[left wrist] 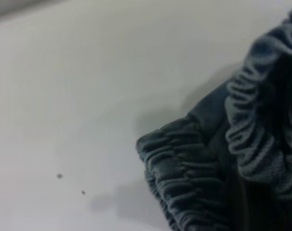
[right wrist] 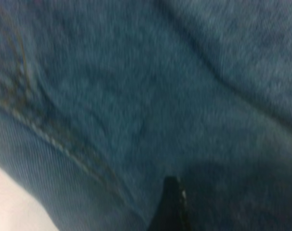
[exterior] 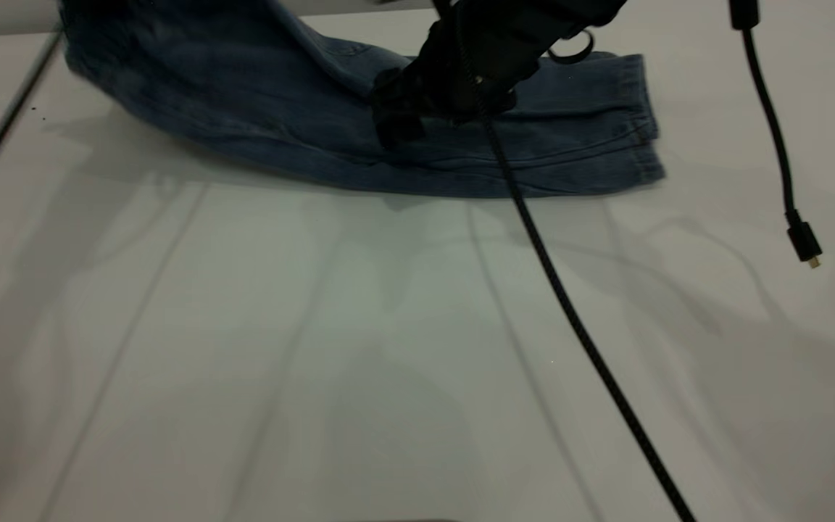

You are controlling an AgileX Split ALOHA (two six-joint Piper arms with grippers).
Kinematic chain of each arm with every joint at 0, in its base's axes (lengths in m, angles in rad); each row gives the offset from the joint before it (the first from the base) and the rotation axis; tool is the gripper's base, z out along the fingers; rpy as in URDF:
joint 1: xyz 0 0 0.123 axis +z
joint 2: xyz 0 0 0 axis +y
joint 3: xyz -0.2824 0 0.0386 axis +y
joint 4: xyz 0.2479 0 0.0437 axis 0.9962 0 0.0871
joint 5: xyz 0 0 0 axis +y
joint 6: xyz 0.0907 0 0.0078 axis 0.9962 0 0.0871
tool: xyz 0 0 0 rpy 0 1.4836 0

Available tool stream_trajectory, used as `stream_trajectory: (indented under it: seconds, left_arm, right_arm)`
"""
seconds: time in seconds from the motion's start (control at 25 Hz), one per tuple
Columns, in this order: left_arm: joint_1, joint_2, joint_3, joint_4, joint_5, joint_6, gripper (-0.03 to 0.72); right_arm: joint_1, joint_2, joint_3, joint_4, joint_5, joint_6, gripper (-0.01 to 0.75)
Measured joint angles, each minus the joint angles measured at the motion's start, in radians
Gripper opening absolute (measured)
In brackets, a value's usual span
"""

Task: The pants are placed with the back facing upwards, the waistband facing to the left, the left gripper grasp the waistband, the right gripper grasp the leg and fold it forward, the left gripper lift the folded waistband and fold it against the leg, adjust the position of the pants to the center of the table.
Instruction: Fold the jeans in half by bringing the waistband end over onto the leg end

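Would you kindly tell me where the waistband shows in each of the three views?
Exterior view: not clearly visible; the pants run off the upper left edge.
Left wrist view: the waistband, ruffled, lower right, over the table.
Right wrist view: not in it.
Shared landmark: the blue denim.

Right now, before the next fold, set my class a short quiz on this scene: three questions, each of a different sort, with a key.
1. True or false: the pants lie at the centre of the table.
2. What is down on the middle of the pants? A) the right gripper B) a hand C) a box
3. Fill in: the left wrist view shows the ruffled ___.

Key: 1 false, they lie at the far edge; 2 A; 3 waistband.
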Motion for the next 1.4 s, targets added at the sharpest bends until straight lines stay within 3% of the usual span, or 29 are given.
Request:
stream_trajectory:
  seconds: [0.4,0.6,0.8,0.96,1.16,1.4]
  left_arm:
    - [-0.076,-0.121,0.0,0.003,0.021,0.027,0.09]
    - [-0.103,-0.147,0.003,0.003,0.021,0.042,0.09]
    - [-0.108,-0.194,0.007,0.003,0.04,0.044,0.09]
    - [-0.133,-0.223,0.007,0.003,0.058,0.044,0.09]
    - [-0.217,-0.228,0.007,0.003,0.048,0.044,0.09]
    - [-0.342,-0.228,0.008,0.003,-0.017,0.044,0.09]
  right_arm:
    - [0.096,0.008,-0.01,0.002,0.03,-0.001,0.539]
    - [0.095,-0.006,-0.097,-0.005,0.212,-0.001,0.539]
    - [0.038,-0.096,-0.205,-0.014,0.442,-0.001,0.539]
    - [-0.059,-0.152,-0.239,-0.06,0.549,0.051,0.539]
    - [-0.177,-0.127,-0.241,-0.266,0.659,0.219,0.539]
    - [-0.214,-0.121,-0.241,-0.403,0.703,0.348,0.539]
